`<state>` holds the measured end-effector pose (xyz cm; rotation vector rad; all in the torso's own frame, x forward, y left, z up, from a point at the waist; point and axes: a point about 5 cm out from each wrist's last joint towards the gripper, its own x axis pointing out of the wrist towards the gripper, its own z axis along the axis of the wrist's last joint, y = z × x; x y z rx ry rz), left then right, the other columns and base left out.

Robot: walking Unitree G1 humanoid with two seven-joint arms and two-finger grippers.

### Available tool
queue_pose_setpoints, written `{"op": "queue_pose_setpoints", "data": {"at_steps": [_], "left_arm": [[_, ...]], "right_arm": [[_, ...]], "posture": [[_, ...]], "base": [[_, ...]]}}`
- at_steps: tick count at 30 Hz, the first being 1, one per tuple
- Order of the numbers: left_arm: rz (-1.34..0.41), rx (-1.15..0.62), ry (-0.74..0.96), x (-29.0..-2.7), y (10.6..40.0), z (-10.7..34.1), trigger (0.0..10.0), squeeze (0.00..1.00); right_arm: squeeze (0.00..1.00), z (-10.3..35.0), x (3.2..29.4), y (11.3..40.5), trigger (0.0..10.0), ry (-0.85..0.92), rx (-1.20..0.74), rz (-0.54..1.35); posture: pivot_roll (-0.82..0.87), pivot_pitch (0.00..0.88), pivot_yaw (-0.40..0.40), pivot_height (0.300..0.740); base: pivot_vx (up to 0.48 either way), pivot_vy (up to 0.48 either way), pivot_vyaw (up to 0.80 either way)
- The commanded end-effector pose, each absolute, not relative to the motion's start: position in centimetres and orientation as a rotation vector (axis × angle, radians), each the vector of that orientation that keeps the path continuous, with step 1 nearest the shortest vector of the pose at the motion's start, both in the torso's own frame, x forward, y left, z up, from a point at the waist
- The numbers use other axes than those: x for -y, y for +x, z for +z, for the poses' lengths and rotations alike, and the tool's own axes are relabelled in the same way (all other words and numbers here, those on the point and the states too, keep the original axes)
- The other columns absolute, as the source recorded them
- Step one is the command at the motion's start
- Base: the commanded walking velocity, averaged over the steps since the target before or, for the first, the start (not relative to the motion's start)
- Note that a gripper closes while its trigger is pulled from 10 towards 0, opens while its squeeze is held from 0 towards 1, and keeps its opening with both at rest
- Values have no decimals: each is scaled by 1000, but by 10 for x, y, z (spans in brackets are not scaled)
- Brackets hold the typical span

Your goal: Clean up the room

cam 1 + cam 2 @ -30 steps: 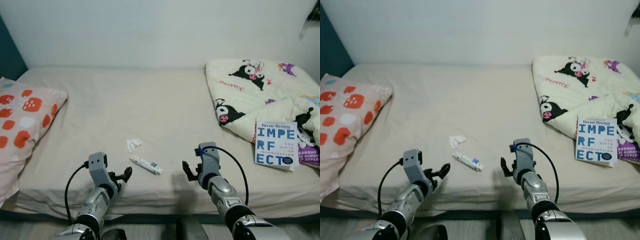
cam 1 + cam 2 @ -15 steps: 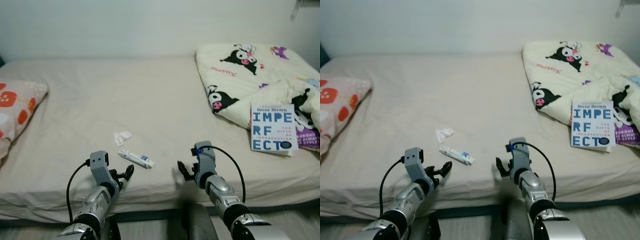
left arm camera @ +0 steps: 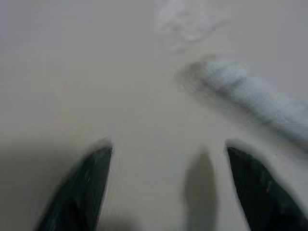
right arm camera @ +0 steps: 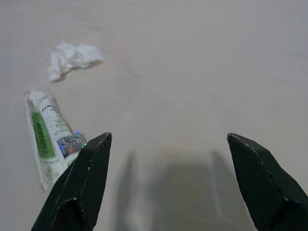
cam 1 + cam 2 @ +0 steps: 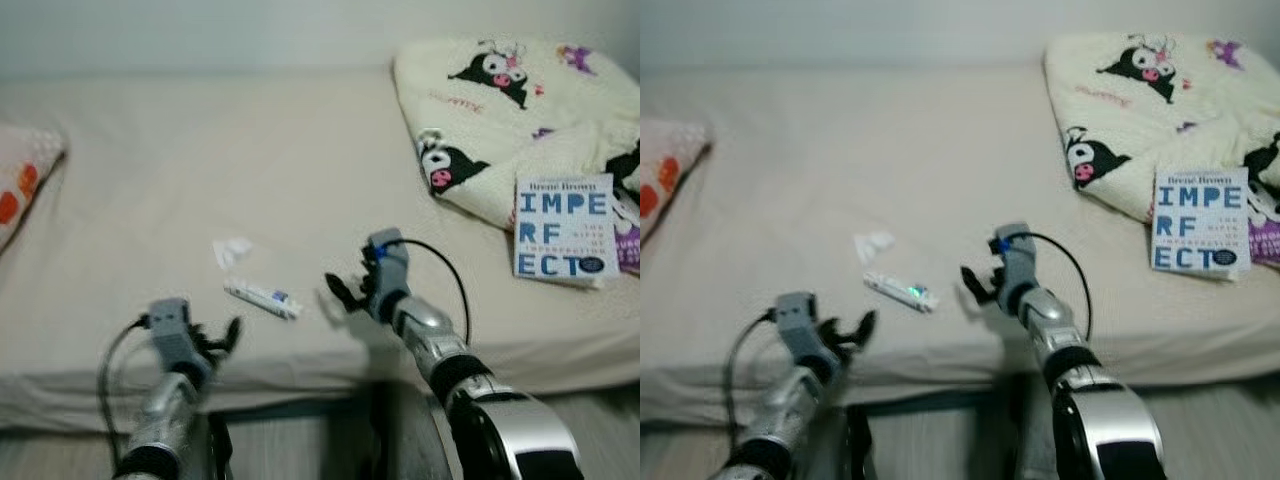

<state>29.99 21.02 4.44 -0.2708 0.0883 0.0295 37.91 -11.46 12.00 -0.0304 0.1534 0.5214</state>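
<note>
I see the white tube (image 5: 262,298) lying flat on the beige bed (image 5: 250,170), near the front edge and between my 2 arms. Just behind it, apart from it, sits a crumpled tissue (image 5: 232,250). In the right wrist view the tube (image 4: 50,139) shows a green stripe and a small label, with the tissue (image 4: 72,57) beyond its far end.

Around these 2 things the sheet is bare and wide open toward the wall. The front edge of the mattress drops off just below my left gripper (image 5: 212,338). On the left edge a pillow (image 5: 25,180) with red and orange spots pokes in; on the right a cartoon-print blanket (image 5: 510,120) is heaped up, with a blue-lettered book (image 5: 562,228) lying on its near edge.

My right gripper (image 5: 338,292) reaches over the sheet just beside the tube's right end, not touching it, its fingers (image 4: 84,185) spread wide with nothing between them. My left gripper hangs low at the mattress edge, near the tube's left end, fingers (image 3: 79,192) likewise apart and empty. The head views are blurred.
</note>
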Motion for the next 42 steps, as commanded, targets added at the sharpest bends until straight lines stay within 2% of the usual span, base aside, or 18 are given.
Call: {"op": "queue_pose_setpoints", "data": {"at_steps": [1,3,5,6,11,14,20,21,22,34,42], "left_arm": [[90,-84,-238,-224,294,45,10000,0],[212,4,-184,-256,281,66,10000,0],[212,4,-184,-256,281,66,10000,0],[258,71,-135,-276,268,89,10000,0],[261,96,-107,-282,258,104,10000,0],[250,88,-101,-278,249,107,10000,0],[242,73,-102,-273,242,110,10000,0],[233,65,-110,-269,239,113,10000,0],[225,59,-113,-267,237,115,10000,0],[202,28,-135,-254,233,126,10000,0],[162,48,-205,-238,254,131,10000,0]], "right_arm": [[0,115,108,376,10000,-33,-184,556],[0,125,94,379,10000,-36,-162,645],[0,125,94,379,10000,-36,-162,645],[0,133,82,380,10000,-57,-153,709],[0,134,75,380,10000,-147,-175,739],[0,131,72,379,10000,-199,-194,754],[0,128,73,379,10000,-277,-212,736],[0,128,75,381,4549,-323,-221,704],[0,129,77,383,0,-350,-227,676],[0,140,79,388,0,-295,-190,633],[0,163,86,396,0,-139,-70,567]], "posture": [[95,341,-19,521],[165,413,-25,521],[165,413,-25,521],[199,458,-21,521],[216,472,-19,521],[235,509,-10,521],[240,520,-7,521],[251,540,-3,521],[253,540,-3,521],[248,530,-12,521],[180,446,-31,521]], "base": [[0,0,0],[0,0,0],[0,0,0],[0,0,0],[0,0,0],[0,0,0],[0,0,0],[0,0,0],[0,0,0],[0,0,0],[0,0,0]]}}
